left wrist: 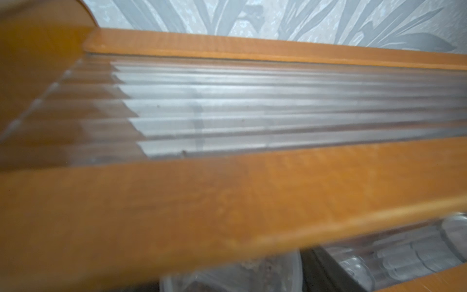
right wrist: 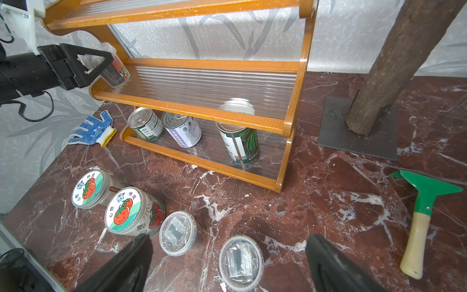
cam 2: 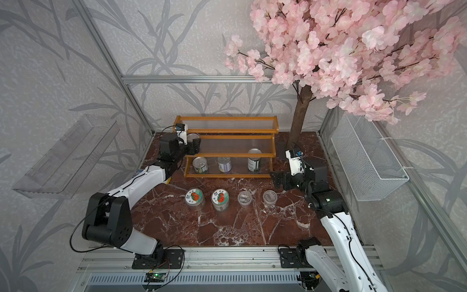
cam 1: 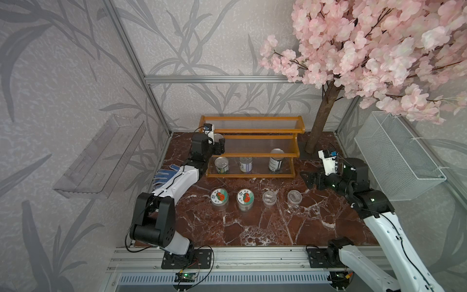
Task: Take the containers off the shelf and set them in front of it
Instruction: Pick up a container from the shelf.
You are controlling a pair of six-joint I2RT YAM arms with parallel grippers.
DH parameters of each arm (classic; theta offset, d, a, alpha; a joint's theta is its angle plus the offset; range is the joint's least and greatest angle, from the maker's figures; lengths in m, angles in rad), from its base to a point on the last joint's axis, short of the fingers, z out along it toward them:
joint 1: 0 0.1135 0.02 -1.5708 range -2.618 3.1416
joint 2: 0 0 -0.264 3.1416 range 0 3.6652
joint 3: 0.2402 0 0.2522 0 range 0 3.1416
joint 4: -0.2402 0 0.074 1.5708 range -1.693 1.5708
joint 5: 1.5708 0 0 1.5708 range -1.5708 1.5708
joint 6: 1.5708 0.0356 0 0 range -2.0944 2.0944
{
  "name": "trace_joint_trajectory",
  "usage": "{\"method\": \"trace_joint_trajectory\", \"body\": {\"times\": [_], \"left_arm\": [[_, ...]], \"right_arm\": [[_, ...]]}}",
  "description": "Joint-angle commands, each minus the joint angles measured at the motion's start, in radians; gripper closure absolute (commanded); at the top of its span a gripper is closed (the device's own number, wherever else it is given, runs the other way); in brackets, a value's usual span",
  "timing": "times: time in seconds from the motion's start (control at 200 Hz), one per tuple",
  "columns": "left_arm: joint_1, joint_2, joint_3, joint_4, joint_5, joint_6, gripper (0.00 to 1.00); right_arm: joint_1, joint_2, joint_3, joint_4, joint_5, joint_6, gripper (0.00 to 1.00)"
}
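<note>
right jaws gape wide and empty, only dark fingertips (right wrist: 121, 263) in frame, cut off at the edge, above the surface (right wrist: 290, 202). just beyond stand two clear cups (right wrist: 241, 260) and two tomato-lid jars (right wrist: 126, 211). farther, three cans (right wrist: 182, 129) sit on the bottom tier of the shelf (right wrist: 202, 113), the rightmost's top blurred behind ribbed panel. left jaws flank a third cup (right wrist: 115, 68) on the middle tier; the near finger hides contact, so grip cannot be told.

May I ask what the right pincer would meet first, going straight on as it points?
Probably the green-striped can on the bottom tier of the shelf; depth is unclear, so perhaps its front rail.
</note>
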Motion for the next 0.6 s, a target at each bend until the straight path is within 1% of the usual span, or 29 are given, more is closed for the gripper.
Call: {"method": "trace_joint_trajectory", "body": {"times": [0.0,0.35,0.49,0.595], "left_arm": [[-0.001,-0.077,-0.029,-0.015,0.043,0.012,0.24],[-0.037,-0.192,-0.093,-0.095,0.093,0.022,0.25],[-0.082,-0.246,-0.115,-0.139,0.084,0.032,0.25],[-0.139,-0.292,-0.120,-0.196,0.043,0.038,0.25]], "right_arm": [[-0.002,-0.004,-0.014,0.024,-0.017,0.001,0.01],[-0.002,0.001,-0.019,0.026,-0.028,0.003,0.01],[-0.002,0.002,-0.017,0.028,-0.035,0.005,0.01],[-0.002,0.004,-0.019,0.028,-0.041,0.003,0.01]]}}
